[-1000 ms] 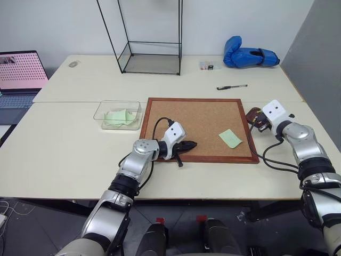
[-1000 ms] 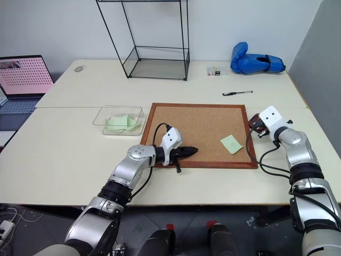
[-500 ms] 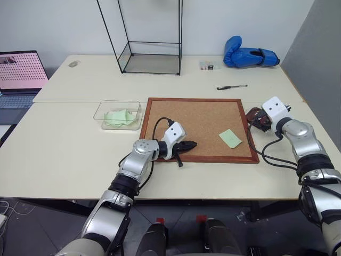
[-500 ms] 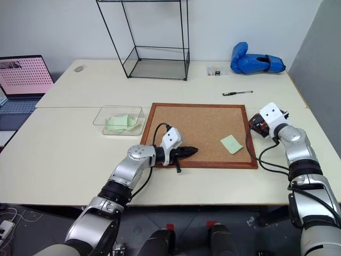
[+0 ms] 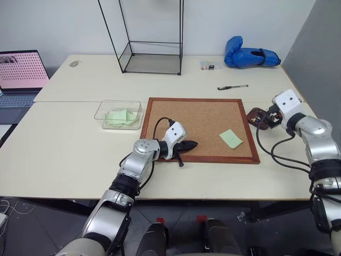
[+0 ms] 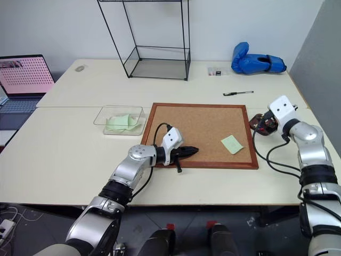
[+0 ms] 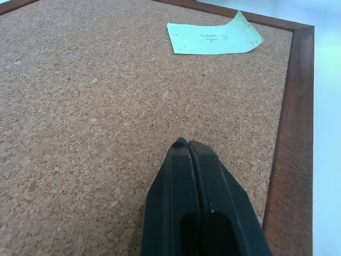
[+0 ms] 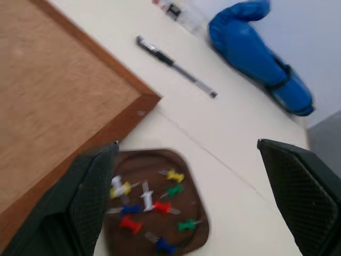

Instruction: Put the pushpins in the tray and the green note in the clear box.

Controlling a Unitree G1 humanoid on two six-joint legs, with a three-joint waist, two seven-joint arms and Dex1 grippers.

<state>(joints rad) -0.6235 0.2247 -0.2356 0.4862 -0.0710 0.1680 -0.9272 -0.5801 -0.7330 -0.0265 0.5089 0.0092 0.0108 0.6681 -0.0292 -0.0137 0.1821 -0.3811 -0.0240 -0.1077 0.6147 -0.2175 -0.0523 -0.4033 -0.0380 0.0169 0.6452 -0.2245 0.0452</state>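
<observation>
The green note (image 5: 230,138) lies flat on the right part of the corkboard (image 5: 197,120), one corner curled up, also seen at the far end of the board as the note (image 7: 213,38). My left gripper (image 5: 191,144) rests shut and empty on the board's front edge. The clear box (image 5: 118,114) sits left of the board with pale green papers inside. The dark brown tray (image 8: 152,160) lies right of the board and holds several coloured pushpins (image 8: 128,209), blue ones among them. My right gripper (image 8: 187,145) hovers open just above the tray (image 6: 259,121), holding nothing.
A tall black wire-framed glass case (image 5: 152,40) stands at the back. A blue boxing glove (image 5: 248,56), a pen (image 5: 232,87) and a small clear item (image 5: 206,65) lie at the back right. A laptop (image 5: 21,72) sits at the far left.
My right gripper opened and drew up and back from the tray, toward the right. The left arm stayed still.
</observation>
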